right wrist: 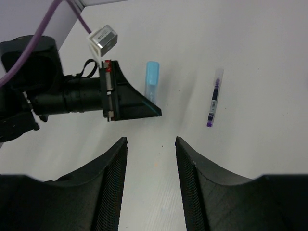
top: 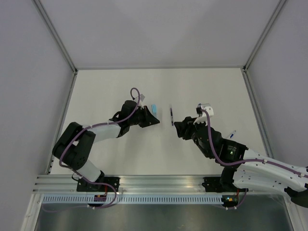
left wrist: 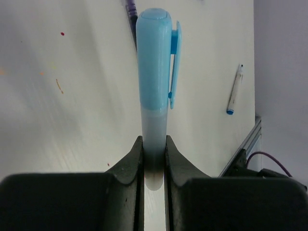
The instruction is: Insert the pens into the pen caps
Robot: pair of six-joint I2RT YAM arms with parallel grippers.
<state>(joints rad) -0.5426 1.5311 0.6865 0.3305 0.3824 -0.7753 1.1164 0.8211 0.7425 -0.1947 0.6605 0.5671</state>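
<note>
Sky-blue pen cap (left wrist: 154, 62) was clamped at its pale end by the left gripper (left wrist: 154, 144). The right gripper (right wrist: 150, 144) was held spread and empty near a slim dark pen (right wrist: 214, 98).

Two arms are showing over one table (top: 120, 159), carrying two grippers: left gripper (left wrist: 154, 143), right gripper (right wrist: 150, 144). Three pens are showing: one slim dark pen (top: 172, 117), one white-barrelled pen (top: 232, 134), one pale-barrelled pen (left wrist: 154, 127). One sky-blue cap (left wrist: 154, 57) is showing.
</note>
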